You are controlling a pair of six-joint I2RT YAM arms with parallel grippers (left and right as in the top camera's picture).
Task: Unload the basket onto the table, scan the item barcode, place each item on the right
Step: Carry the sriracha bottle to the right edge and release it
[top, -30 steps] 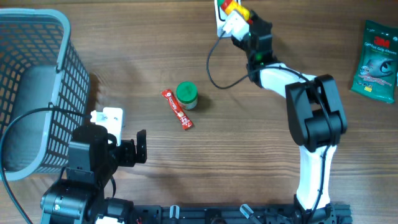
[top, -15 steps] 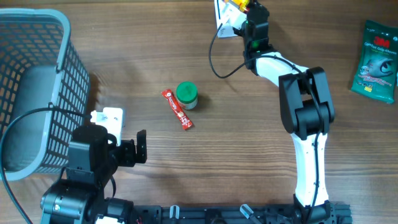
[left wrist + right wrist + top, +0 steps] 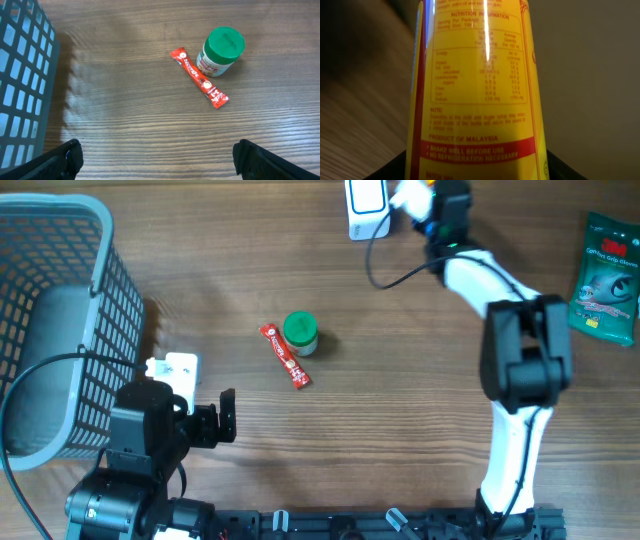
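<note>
A yellow container (image 3: 475, 90) with a red band and a nutrition panel fills the right wrist view. My right gripper (image 3: 477, 172) is shut on it, its dark fingers (image 3: 395, 167) showing at the bottom corners. No barcode shows on the face turned to this camera. From overhead, the right gripper (image 3: 432, 198) is at the table's far edge, just right of the white scanner (image 3: 367, 205). Only a sliver of the yellow container (image 3: 431, 183) shows there. My left gripper (image 3: 160, 157) stands open over bare wood at the near left, holding nothing.
A blue-grey mesh basket (image 3: 60, 330) stands at the left. A green-lidded jar (image 3: 300, 333) and a red sachet (image 3: 286, 356) lie mid-table, also in the left wrist view as jar (image 3: 222, 50) and sachet (image 3: 200, 78). A green packet (image 3: 608, 275) lies at the far right.
My right arm has swung rightward along the far edge with the yellow container, from over the scanner to just right of it. The left arm has not moved.
</note>
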